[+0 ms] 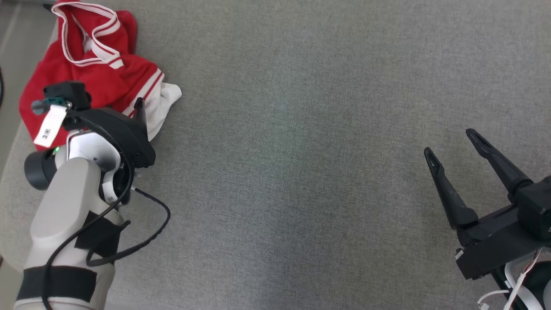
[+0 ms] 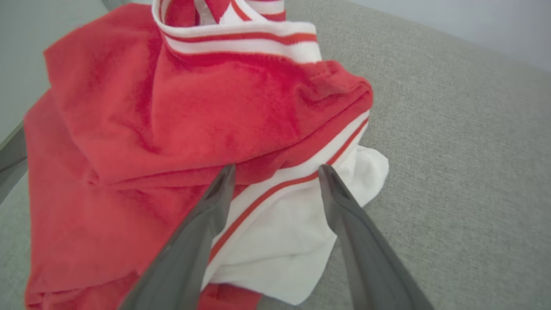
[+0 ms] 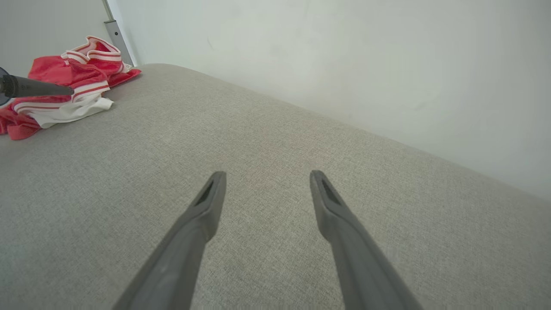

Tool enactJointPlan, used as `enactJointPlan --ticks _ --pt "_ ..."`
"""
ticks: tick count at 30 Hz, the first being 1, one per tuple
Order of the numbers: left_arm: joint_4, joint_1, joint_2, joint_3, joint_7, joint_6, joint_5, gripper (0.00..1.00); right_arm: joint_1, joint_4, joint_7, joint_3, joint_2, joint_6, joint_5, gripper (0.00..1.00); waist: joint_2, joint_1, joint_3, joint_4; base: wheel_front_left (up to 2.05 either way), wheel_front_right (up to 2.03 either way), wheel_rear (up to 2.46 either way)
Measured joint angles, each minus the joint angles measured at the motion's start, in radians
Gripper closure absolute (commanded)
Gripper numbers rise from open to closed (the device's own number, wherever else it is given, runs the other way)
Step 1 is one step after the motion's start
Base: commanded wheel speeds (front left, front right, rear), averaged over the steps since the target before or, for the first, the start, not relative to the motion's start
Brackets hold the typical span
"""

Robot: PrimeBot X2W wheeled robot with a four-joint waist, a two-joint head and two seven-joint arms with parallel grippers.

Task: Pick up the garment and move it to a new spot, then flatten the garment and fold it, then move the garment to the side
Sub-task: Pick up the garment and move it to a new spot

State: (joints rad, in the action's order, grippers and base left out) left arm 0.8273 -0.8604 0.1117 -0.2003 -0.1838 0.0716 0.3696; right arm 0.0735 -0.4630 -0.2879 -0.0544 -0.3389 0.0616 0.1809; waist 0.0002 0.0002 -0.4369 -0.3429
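Note:
The garment is a red top with white and red striped trim, lying crumpled at the far left corner of the grey surface. My left gripper hovers open just over it, its fingers straddling the striped hem and a white fold. One dark fingertip of it pokes out past the wrist in the head view. My right gripper stands open at the lower right over bare fabric, far from the garment, with nothing between its fingers.
The grey upholstered surface stretches wide between the two arms. Its left edge runs close beside the garment. A pale wall and a metal post stand behind. A black cable loops off my left forearm.

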Motion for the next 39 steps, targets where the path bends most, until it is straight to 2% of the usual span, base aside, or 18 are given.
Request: enactJointPlan --ticks 11,13,14,15,26,33,39 --pt "0.102 -0.034 0.042 0.002 0.026 0.016 -0.035 0.00 0.020 -0.040 -0.051 -0.011 -0.002 -0.001 0.000 0.00 0.0000 -0.0002 -0.024 0.033 0.00 0.00 0.00" --pt "0.116 -0.034 0.048 0.001 0.033 0.016 -0.040 0.48 0.019 -0.054 -0.057 -0.010 -0.002 -0.001 0.000 0.00 0.0000 -0.0002 -0.026 0.043 0.00 0.00 0.00" --pt "0.123 -0.035 0.049 0.000 0.036 0.016 -0.043 0.79 0.018 -0.060 -0.061 -0.006 -0.003 -0.002 0.000 0.00 -0.0001 -0.0002 -0.027 0.048 0.00 0.00 0.00" --pt "0.127 -0.036 0.048 -0.001 0.036 0.016 -0.044 1.00 0.015 -0.065 -0.066 -0.001 -0.004 -0.007 0.000 0.00 -0.0001 -0.0002 -0.028 0.052 0.00 0.00 0.00" --pt "0.179 -0.073 0.019 -0.014 0.068 0.016 -0.045 1.00 0.012 -0.074 -0.074 0.017 -0.004 -0.019 0.002 0.00 -0.0001 -0.0002 -0.033 0.047 0.00 0.00 0.00" --pt "0.194 -0.095 0.006 -0.014 0.116 0.013 -0.045 1.00 0.019 -0.015 -0.063 0.000 0.025 -0.026 0.024 0.00 -0.0002 -0.0002 -0.002 0.029 0.00 0.00 0.00" --pt "0.197 -0.113 -0.008 -0.033 0.166 -0.012 -0.053 1.00 0.041 0.061 -0.023 -0.013 0.059 -0.026 0.045 0.00 -0.0001 -0.0002 0.052 0.016 0.00 0.00 0.00"
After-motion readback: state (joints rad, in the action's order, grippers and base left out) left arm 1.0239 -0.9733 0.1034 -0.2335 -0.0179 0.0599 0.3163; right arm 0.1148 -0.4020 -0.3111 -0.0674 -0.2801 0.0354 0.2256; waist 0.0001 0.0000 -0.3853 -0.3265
